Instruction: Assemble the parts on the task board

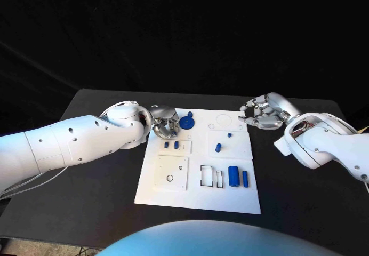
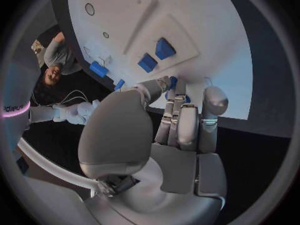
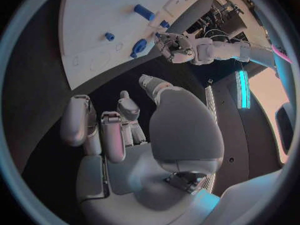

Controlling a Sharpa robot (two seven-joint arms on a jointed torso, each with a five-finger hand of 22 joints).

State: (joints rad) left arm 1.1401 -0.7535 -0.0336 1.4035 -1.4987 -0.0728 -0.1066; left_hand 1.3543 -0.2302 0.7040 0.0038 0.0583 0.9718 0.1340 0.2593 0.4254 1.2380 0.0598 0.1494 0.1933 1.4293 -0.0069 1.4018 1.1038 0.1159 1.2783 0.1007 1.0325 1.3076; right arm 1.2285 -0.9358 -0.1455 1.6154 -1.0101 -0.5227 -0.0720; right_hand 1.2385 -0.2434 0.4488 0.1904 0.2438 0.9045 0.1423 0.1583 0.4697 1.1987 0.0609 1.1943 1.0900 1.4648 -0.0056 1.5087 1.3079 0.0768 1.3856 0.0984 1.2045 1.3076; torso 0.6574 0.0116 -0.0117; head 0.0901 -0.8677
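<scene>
The white task board [image 1: 198, 198] lies in the middle of the black table. My left hand [image 1: 163, 125] is at the board's far left corner, its fingers closed on a small blue part [image 1: 187, 121]; blue shows between the fingertips in the left wrist view [image 2: 173, 82]. My right hand [image 1: 261, 113] hovers by the board's far right edge with its fingers curled in and nothing in them. The right wrist view shows the blue round part [image 3: 139, 47] next to my left hand [image 3: 178, 45].
Two small blue blocks [image 1: 171, 144] sit just in front of my left hand. Two blue pegs [image 1: 218, 148] stand mid-board. Two blue cylinders [image 1: 238, 177] lie beside rectangular slots [image 1: 207, 176] near the front right. A square plate with holes [image 1: 172, 172] is front left.
</scene>
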